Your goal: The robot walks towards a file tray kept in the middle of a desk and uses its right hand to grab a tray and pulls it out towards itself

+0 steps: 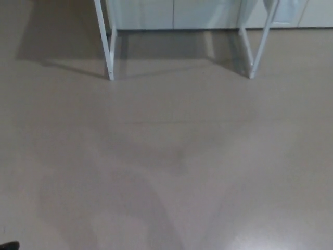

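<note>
Floor (171,156) fills nearly the whole head view, a bare grey-beige expanse with soft shadows and a faint sheen at the lower right. At the top edge stand two pairs of white desk legs, the left pair (108,47) and the right pair (256,49), with pale cabinet fronts (171,13) behind them along the wall. The desk's top is cut off above the frame, so the file tray that the task names does not show; judging by the legs, it should lie straight ahead and higher than the camera looks, somewhere between the two pairs. Its long axis, and which of its trays would slide out, cannot be told from here.

Neither hand shows, so whether the fingers are spread or closed cannot be told. A small dark shape (9,245) sits at the bottom left corner (perhaps part of the robot, too little of it to say).

The step in hand looks to be the walk itself. The desk legs are well apart from the camera, so more approach seems needed before the right hand could reach anything.
</note>
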### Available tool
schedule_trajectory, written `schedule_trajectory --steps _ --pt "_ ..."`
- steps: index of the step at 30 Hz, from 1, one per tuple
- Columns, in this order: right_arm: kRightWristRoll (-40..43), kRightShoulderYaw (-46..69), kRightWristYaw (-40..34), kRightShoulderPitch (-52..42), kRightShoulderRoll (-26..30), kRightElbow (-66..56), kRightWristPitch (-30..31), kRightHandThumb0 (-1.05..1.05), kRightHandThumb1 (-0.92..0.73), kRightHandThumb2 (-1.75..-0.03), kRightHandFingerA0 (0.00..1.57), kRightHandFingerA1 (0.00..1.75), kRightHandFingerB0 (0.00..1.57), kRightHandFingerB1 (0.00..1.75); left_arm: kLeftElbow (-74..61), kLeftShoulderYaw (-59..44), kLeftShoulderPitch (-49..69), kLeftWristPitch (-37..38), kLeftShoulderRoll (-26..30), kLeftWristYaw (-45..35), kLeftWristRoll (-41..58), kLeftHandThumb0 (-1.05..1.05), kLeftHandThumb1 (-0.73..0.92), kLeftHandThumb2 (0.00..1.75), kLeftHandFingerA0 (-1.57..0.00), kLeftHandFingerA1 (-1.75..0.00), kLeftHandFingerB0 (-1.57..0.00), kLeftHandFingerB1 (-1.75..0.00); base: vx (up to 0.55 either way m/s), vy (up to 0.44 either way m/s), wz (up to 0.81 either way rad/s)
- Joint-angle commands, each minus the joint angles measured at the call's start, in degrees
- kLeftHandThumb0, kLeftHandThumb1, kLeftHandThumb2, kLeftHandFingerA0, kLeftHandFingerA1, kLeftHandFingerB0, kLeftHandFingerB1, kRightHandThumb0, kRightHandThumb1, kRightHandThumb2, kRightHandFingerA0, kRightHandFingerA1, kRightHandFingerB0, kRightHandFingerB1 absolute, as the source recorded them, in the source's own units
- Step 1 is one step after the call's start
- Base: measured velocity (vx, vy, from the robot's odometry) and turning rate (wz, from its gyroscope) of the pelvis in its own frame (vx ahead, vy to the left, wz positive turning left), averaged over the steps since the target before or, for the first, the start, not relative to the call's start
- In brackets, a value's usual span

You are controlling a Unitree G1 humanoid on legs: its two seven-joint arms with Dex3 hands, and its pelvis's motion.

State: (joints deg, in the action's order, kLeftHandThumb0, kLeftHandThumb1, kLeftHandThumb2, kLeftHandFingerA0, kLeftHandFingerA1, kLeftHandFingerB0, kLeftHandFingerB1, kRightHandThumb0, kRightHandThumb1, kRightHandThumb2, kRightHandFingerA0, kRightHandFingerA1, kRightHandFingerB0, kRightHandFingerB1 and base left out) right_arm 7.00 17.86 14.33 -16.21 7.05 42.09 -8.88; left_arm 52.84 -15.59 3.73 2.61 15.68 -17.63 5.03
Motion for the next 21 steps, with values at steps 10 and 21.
schedule_trajectory --steps 10,21 --pt "0.64 -0.65 -0.55 -0.20 1.04 0.44 -2.39 -0.28 -0.52 -0.56 0.57 0.57 0.28 0.41 0.30 1.18 0.37 2.64 1.56 1.16 -0.38 -0.12 0.60 0.57 -0.36 -0.40 -0.26 -0.58 0.36 -0.065 -0.01" --pt "0.49 -1.30 -1.25 -0.24 0.91 0.33 -2.33 -0.23 -0.52 -0.55 0.58 0.57 0.28 0.40 0.63 1.59 0.48 3.19 1.98 0.85 -0.18 -0.18 0.59 0.58 -0.37 -0.41 -0.27 -0.58 0.47 0.109 -0.11"
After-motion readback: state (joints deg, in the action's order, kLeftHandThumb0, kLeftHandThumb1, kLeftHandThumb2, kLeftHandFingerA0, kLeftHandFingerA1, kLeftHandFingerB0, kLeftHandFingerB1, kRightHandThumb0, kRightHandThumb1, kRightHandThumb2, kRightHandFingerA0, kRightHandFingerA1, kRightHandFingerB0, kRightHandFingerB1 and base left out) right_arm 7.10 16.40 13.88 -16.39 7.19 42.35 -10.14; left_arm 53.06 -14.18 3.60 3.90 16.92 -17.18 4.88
